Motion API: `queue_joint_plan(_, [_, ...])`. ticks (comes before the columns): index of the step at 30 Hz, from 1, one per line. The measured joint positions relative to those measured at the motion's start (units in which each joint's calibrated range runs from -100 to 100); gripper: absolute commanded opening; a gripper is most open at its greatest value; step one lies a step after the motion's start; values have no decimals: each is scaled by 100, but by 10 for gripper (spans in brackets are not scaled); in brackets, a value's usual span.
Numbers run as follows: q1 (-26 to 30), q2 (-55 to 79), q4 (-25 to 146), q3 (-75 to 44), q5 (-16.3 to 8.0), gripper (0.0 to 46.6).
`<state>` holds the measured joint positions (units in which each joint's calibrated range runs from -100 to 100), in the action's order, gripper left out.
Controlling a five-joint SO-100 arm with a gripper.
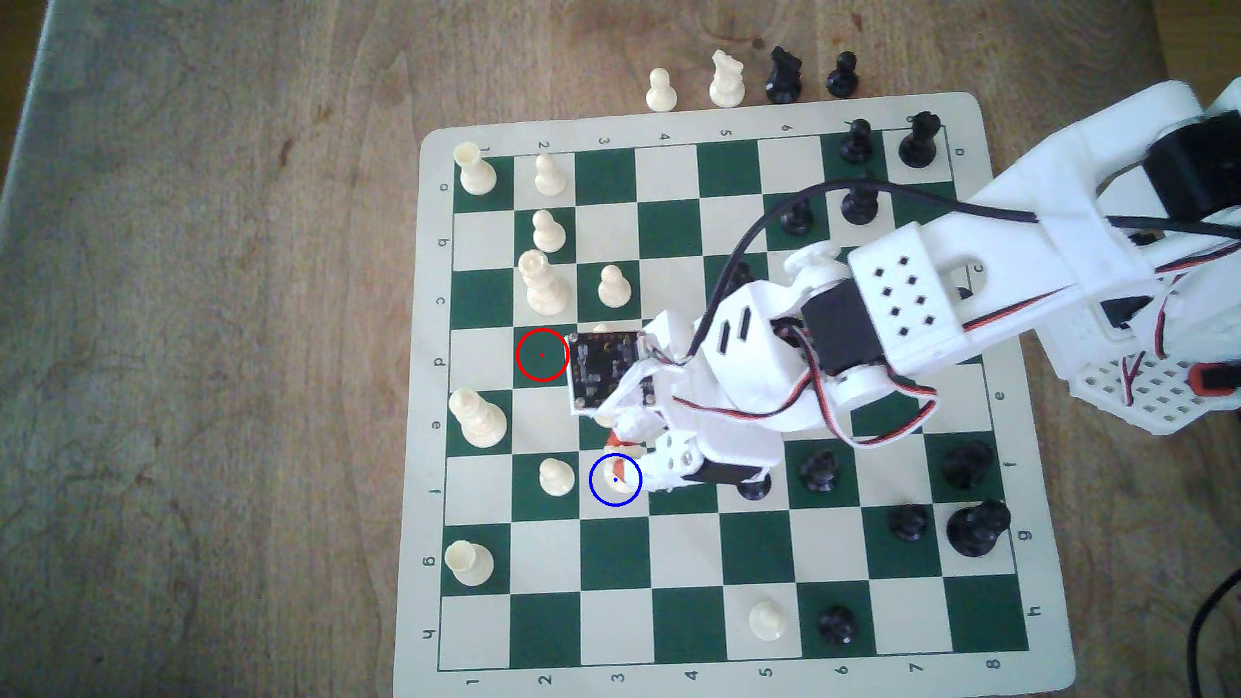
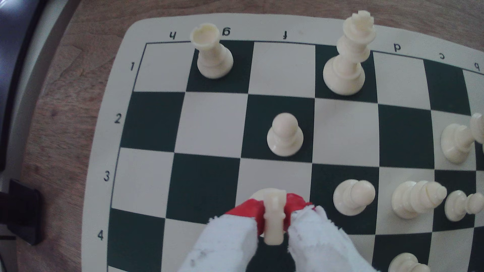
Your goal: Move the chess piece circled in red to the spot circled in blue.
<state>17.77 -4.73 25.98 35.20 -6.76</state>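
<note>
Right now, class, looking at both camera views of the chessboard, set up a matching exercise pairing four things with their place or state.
Things:
1. cream knight
2. red-ringed square
3. cream rook
4. cream pawn

Places or states:
A. bare dark green square
B. on g1, at the board's edge
C. clamped between the gripper's red-tipped jaws over the blue-ringed square
D. on f2, one square beside the blue ring

Pairs: 1-C, 2-A, 3-B, 4-D
</note>
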Motion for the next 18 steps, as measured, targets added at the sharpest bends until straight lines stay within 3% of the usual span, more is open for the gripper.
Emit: queue_joint_plan(18, [-103, 612, -32, -443, 78, 3])
